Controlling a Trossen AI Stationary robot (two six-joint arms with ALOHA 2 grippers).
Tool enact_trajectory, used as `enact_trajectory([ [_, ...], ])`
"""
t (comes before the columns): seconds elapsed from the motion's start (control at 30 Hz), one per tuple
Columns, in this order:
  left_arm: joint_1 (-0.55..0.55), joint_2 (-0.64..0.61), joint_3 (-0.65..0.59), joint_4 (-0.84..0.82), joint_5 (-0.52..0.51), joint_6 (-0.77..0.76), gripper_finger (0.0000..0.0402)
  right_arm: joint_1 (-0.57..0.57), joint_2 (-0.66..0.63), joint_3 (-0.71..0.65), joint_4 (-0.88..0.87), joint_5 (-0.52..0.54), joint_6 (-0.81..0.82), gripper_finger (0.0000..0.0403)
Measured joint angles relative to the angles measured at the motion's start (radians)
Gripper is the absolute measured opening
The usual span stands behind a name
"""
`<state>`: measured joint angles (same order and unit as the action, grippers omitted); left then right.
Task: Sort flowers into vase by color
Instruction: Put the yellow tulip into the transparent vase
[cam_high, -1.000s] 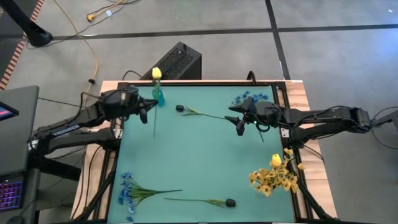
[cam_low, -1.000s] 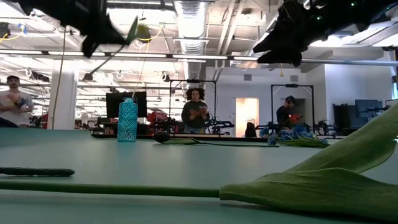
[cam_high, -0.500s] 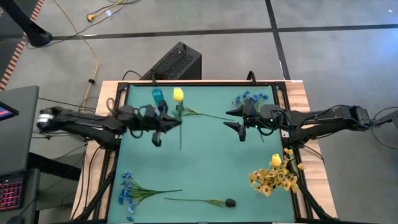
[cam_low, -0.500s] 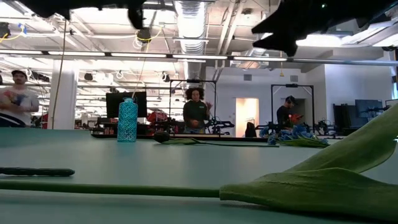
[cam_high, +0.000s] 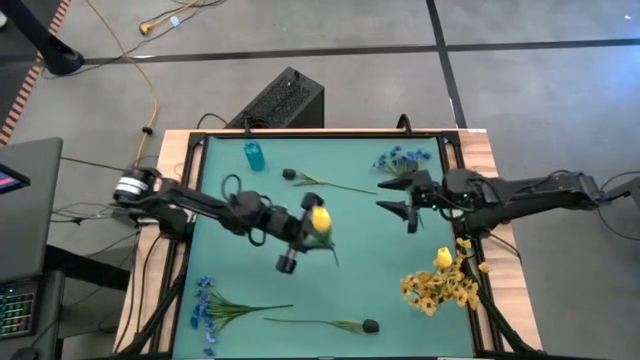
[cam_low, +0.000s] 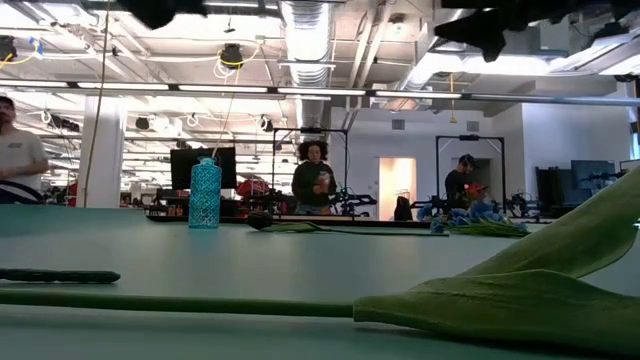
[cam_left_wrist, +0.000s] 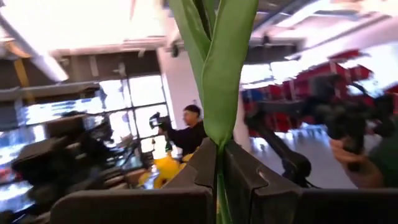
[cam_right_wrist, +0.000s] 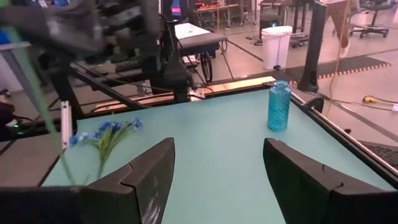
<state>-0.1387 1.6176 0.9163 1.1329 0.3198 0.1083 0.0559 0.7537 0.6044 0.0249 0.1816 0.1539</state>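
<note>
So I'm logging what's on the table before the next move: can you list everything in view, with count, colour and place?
Vase: one, teal, far left corner of the mat.
Yellow buds: two, one on a green stem, held above mid-mat, one at the yellow cluster.
Dark buds: two, one lying near the vase, one at the near edge.
Blue sprigs: two, one far right, one near left.
Yellow cluster: one pile, near right edge.
Black box: one, on the floor behind the table.
People: a few, in the room beyond.
Left gripper: shut on the yellow bud's stem.
Right gripper: open, above the mat's right side.
</note>
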Motion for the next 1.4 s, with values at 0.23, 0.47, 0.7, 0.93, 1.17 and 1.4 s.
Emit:
enact_trajectory([
  [0.23,-0.051,0.160,0.205,-0.022,0.066,0.075,0.0000,0.052,-0.092,0.000,-0.120,0.004,0.055,0.0272],
  [0.47,-0.114,0.306,0.372,-0.020,0.064,0.166,0.0000,0.098,-0.149,0.000,-0.165,0.004,0.057,0.0272],
  [0.7,-0.152,0.473,0.589,-0.027,0.051,0.160,0.0000,0.130,-0.187,0.000,-0.248,0.004,0.058,0.0272],
  [0.93,-0.184,0.668,0.869,-0.080,0.021,0.171,0.0000,0.148,-0.231,0.000,-0.369,0.003,0.075,0.0272],
  [1.17,-0.199,0.820,1.120,-0.214,-0.019,0.247,0.0000,0.148,-0.302,0.000,-0.431,-0.001,0.104,0.0272],
  [1.4,-0.198,0.913,1.264,-0.318,-0.055,0.302,0.0000,0.148,-0.377,0.000,-0.469,-0.001,0.120,0.0272],
])
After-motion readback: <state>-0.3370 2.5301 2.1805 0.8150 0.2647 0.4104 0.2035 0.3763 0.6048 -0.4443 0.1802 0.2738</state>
